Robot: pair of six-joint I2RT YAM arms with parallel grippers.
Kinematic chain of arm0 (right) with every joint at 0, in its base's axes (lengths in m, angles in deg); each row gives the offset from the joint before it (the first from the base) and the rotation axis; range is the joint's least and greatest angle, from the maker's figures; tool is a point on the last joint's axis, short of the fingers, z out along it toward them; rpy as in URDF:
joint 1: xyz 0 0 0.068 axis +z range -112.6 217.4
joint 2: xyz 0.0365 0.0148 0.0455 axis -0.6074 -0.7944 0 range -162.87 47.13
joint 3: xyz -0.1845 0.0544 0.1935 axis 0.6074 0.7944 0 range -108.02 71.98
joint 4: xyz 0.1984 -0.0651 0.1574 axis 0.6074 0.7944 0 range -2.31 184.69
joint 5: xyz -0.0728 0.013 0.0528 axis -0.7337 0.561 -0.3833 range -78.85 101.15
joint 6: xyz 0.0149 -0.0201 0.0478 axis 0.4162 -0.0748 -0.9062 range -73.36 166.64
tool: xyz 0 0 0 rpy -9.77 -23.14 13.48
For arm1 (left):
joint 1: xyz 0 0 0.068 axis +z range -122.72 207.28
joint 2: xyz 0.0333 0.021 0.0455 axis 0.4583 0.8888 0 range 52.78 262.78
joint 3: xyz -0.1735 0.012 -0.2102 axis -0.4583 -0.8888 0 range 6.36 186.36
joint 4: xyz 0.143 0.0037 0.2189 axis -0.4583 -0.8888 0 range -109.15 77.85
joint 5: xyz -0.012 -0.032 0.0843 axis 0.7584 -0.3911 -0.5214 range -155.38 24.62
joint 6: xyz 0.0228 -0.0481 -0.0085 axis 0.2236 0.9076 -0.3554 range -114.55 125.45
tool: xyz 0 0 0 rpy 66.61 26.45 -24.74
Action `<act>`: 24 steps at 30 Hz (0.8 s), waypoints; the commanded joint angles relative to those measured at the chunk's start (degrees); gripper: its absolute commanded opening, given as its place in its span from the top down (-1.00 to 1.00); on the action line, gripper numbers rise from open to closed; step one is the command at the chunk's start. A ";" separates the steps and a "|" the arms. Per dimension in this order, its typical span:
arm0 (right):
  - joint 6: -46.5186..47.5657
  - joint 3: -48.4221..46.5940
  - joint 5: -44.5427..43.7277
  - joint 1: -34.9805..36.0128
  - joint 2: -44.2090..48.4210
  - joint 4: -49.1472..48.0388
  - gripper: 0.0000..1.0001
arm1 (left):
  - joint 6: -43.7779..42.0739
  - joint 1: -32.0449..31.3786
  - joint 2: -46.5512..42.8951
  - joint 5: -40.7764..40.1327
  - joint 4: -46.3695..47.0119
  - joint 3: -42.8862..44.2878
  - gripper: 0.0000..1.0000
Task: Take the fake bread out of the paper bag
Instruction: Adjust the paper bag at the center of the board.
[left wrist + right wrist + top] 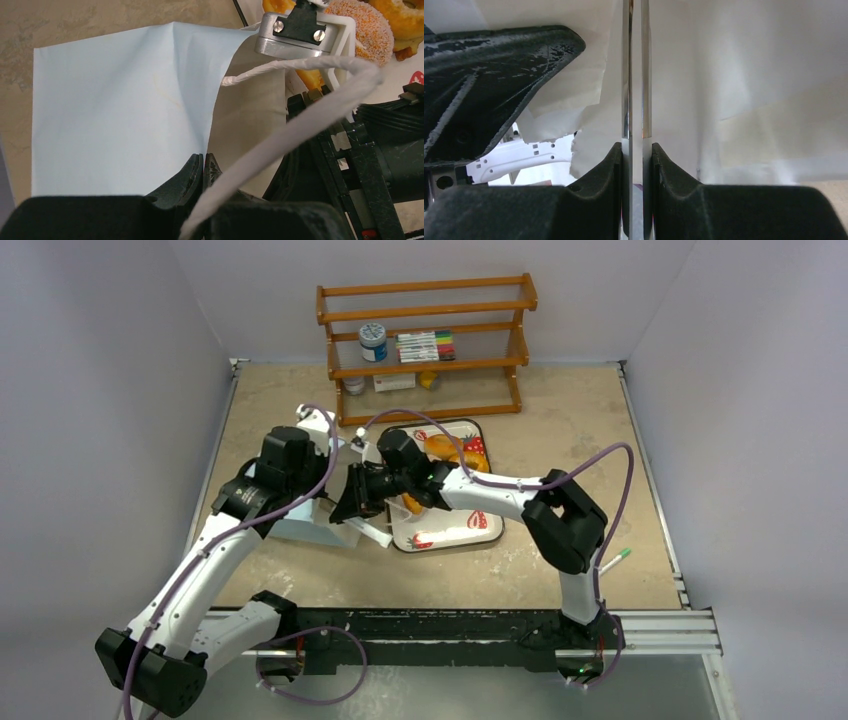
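Note:
The light blue paper bag (298,527) lies on its side left of the tray, mouth toward the tray. My left gripper (325,502) is shut on the bag's mouth edge (205,150); a white cord handle (300,125) crosses in front of it. My right gripper (352,500) reaches into the bag's mouth. It is shut on a thin two-bladed metal tool (626,75), with the bag's white inside (749,75) all around. Fake bread pieces (452,450) lie on the tray, among them an orange sugared ring (372,32). No bread shows inside the bag.
The strawberry-print white tray (478,530) sits right of the bag. A wooden shelf (425,340) with a jar and markers stands at the back. A green marker (615,557) lies at the right near the table's front edge. White walls enclose the table.

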 commanded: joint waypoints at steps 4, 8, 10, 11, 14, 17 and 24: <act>3.17 -2.84 -0.07 -0.12 -2.20 -1.80 1.00 | -1.50 -3.12 0.13 -0.95 4.76 3.10 1.00; 3.96 -3.77 -1.22 1.15 -5.71 -2.29 1.00 | -1.55 -4.83 0.22 -3.76 6.59 3.80 1.00; 3.47 -3.42 -1.69 1.92 -7.02 -3.73 1.00 | -0.95 -4.96 0.32 -4.63 7.80 3.91 1.00; 3.08 -3.15 -2.05 2.51 -7.47 -4.69 1.00 | -0.54 -5.02 0.41 -5.07 8.62 3.85 1.00; 2.36 -2.99 -2.69 4.19 -8.97 -6.97 1.00 | 0.59 -5.12 1.06 -6.34 9.68 3.68 1.00; 0.58 -1.84 -2.82 4.91 -9.22 -10.41 1.00 | 1.54 -5.05 2.21 -7.27 9.59 3.84 0.92; -0.86 -2.00 -4.40 5.00 -9.93 -13.69 1.00 | 5.45 -5.05 2.40 -8.40 6.37 4.50 0.49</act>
